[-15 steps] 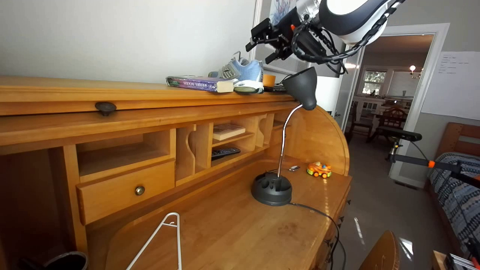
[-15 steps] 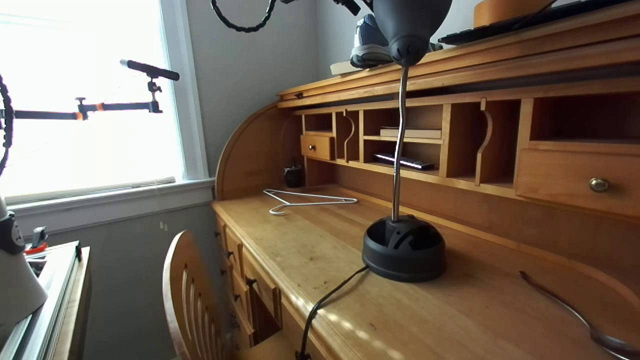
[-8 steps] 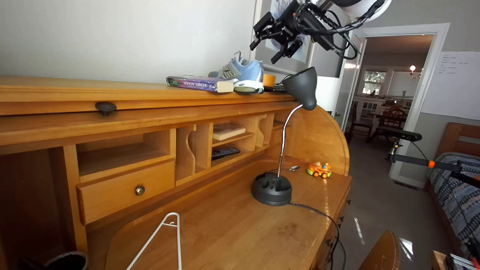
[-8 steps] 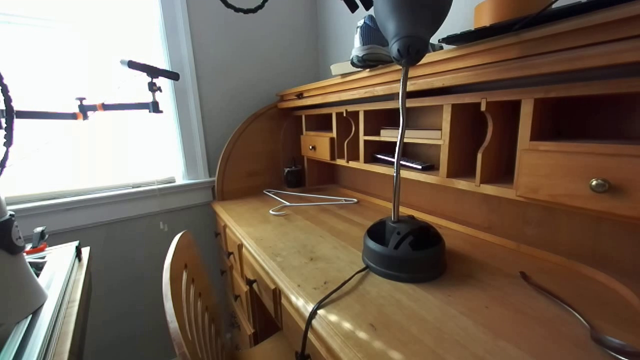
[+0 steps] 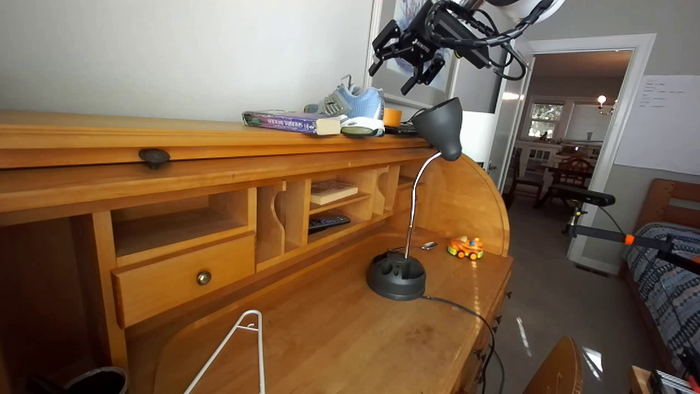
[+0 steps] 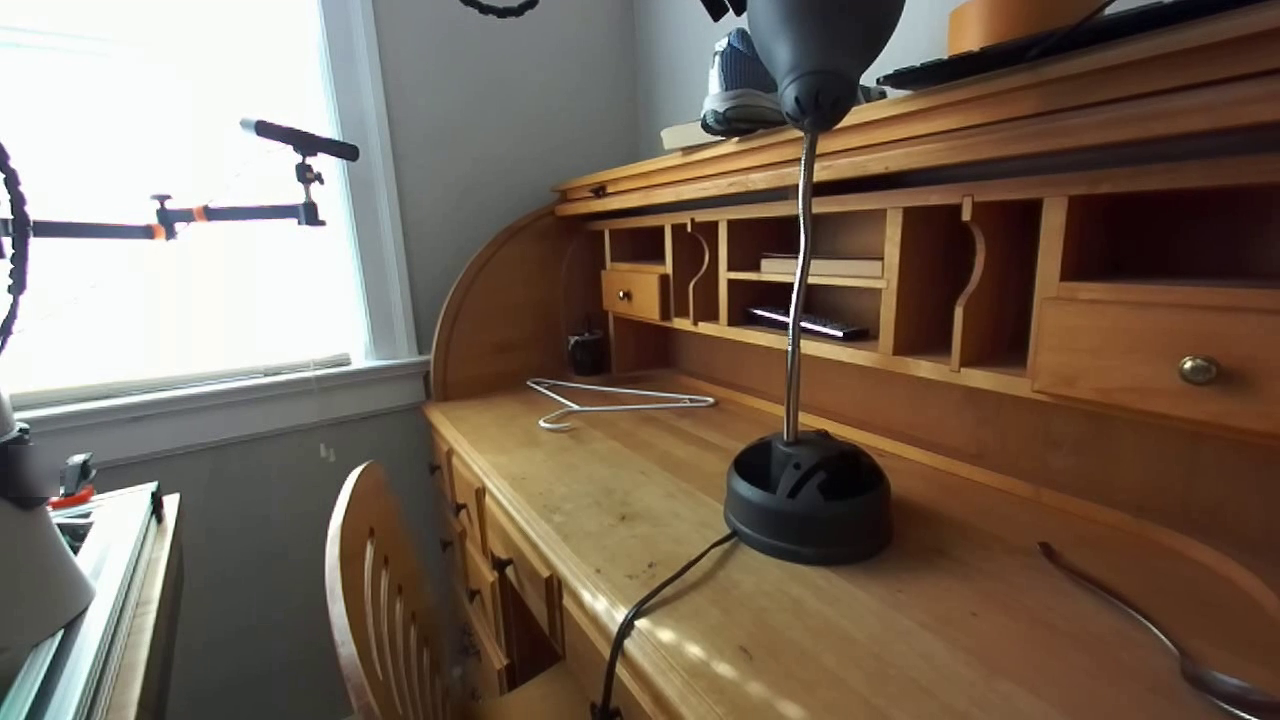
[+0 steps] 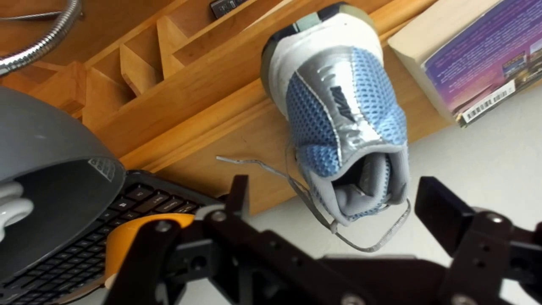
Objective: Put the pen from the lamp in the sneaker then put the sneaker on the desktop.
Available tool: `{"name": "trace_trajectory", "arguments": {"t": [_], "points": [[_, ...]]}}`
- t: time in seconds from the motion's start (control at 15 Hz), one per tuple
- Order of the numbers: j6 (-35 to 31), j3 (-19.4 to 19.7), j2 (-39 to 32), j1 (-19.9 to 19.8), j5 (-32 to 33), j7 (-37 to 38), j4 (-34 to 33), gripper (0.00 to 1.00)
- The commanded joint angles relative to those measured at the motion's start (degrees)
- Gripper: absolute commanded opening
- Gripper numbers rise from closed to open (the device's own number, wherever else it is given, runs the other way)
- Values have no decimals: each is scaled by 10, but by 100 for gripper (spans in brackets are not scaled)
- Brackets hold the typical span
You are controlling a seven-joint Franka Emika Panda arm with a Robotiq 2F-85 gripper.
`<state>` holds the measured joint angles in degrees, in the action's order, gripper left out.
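In an exterior view: claw up top, jaws spread wide. The sneaker is below it and slightly picture-left, clear of it, resting on the top board, a level above the desktop. The paperback is just beside the sneaker, further picture-left of the claw. The lamp is below the claw and picture-right: shade near it, base well down on the desktop. Also well below: toy car picture-right, hanger picture-left.

In an exterior view: only the claw's fingertips show, at the upper edge; can't tell the spread from there. Lamp shade just beside them, picture-right, covering part of the sneaker. Rest of the sneaker is below the tips, sole down on the top board. Well below: dark cup picture-left, spoon picture-right.

Wrist view: claw at the bottom edge, jaws well apart. Sneaker seen through the gap, beyond the fingertips and apart from both, collar opening toward the claw, grey lace loose. Paperback out past the picture-right finger. Off to picture-left: lamp shade, keyboard, and orange round object partly behind the finger.
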<state>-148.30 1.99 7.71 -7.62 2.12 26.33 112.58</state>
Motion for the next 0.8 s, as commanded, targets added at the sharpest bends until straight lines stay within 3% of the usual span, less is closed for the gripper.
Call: {"name": "trace_trajectory", "arguments": {"t": [0.0, 0.33, 0.4, 0.47, 0.6, 0.73], "points": [[17, 3, -27, -4, 12, 22, -22, 100], [14, 14, -62, 0, 7, 28, -45, 100], [15, 15, -69, 1, 9, 31, -50, 95], [17, 17, -76, 3, 7, 31, -56, 74], [17, 20, -87, 5, 6, 31, -63, 70], [20, 22, -100, 8, 2, 29, -72, 54]]}}
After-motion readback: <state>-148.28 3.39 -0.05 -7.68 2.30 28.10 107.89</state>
